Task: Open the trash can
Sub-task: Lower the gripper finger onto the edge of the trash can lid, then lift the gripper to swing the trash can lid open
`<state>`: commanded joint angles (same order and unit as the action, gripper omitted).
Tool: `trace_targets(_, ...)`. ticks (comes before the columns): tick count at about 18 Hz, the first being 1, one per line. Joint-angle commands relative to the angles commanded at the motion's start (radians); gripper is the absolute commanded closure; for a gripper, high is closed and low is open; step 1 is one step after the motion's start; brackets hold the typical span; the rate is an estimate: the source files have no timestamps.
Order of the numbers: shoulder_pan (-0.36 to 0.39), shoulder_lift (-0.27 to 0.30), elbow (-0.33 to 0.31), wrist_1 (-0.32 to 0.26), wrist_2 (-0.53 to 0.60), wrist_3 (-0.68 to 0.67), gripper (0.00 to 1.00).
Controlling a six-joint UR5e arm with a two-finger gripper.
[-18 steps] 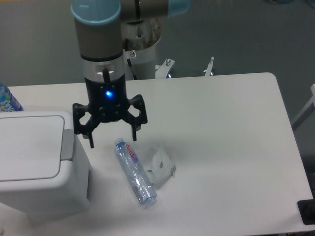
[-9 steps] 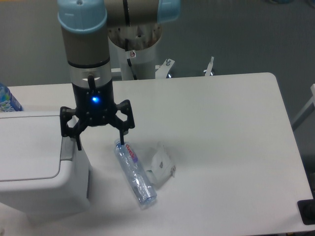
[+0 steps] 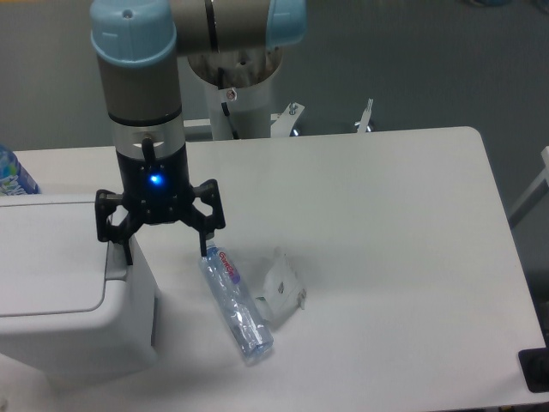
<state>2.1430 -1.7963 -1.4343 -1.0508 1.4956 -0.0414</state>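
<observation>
The trash can (image 3: 60,292) is a large boxy white bin at the left front of the table, its flat lid down, with a grey hinge strip (image 3: 116,264) along the lid's right edge. My gripper (image 3: 165,253) hangs open with fingers spread wide, pointing down. Its left fingertip (image 3: 128,254) is over the hinge strip at the bin's right edge. Its right fingertip (image 3: 203,249) is high up and, in the camera's view, overlaps the cap end of a clear plastic bottle (image 3: 235,300) lying on the table. I hold nothing.
A crumpled clear wrapper (image 3: 281,287) lies right of the bottle. A blue-labelled bottle (image 3: 12,176) stands at the far left behind the bin. The arm's base column (image 3: 238,94) stands behind the table's back edge.
My gripper has moved left, from over the bottle's cap area toward the bin's right edge, staying open. The bin, bottle and wrapper have not moved.
</observation>
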Motion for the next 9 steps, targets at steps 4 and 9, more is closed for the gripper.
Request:
trace_targets(4,-0.002,0.0,-0.002,0.0,-0.002,-0.035,0.0)
trace_targets(9,-0.002,0.0,-0.003,0.0,-0.002,-0.038,0.0)
